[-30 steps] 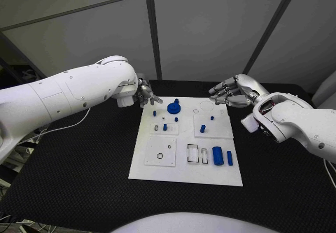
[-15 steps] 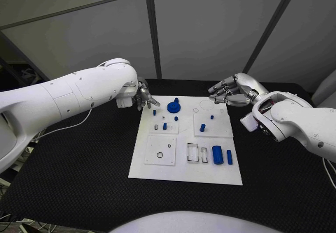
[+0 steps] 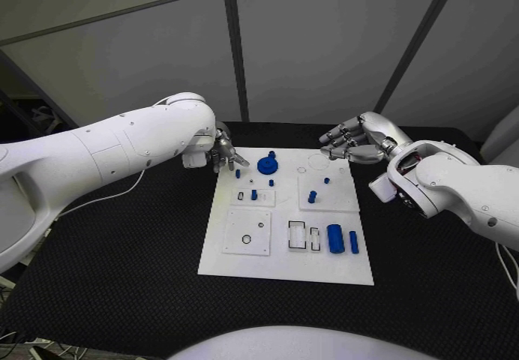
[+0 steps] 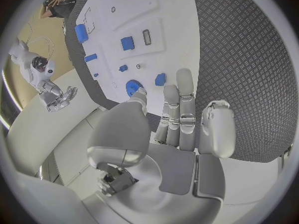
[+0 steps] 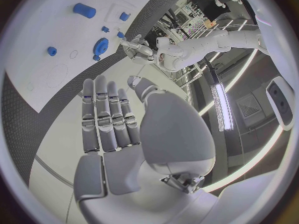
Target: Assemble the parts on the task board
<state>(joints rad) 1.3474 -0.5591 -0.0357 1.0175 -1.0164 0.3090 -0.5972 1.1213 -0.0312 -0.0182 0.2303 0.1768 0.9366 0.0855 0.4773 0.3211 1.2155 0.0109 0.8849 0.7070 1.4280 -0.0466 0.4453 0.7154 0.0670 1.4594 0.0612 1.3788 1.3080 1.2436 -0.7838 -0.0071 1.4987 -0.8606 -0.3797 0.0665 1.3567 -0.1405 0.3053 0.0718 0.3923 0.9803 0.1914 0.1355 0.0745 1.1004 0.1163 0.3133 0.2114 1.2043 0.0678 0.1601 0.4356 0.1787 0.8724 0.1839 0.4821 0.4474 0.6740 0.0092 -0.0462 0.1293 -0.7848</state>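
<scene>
The flat white rectangular task board (image 3: 283, 259) lies in the middle of the black textured bench (image 3: 119, 255). Small blue plastic parts stand on it: a round blue knob (image 3: 268, 163) near its far edge, short blue pegs (image 3: 313, 198) mid-board, and a thick blue cylinder (image 3: 335, 239) beside a slim blue bar (image 3: 354, 241) toward the near right. The left robot hand (image 3: 224, 150) hovers at the board's far left corner, fingers straight and apart, holding nothing. The right robot hand (image 3: 352, 140) hangs beyond the far right corner, fingers loosely spread, empty.

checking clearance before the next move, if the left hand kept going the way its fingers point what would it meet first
Probably the small blue peg at the far left corner of the task board; the left hand has its fingers pointing down toward it, though depth is unclear.
</scene>
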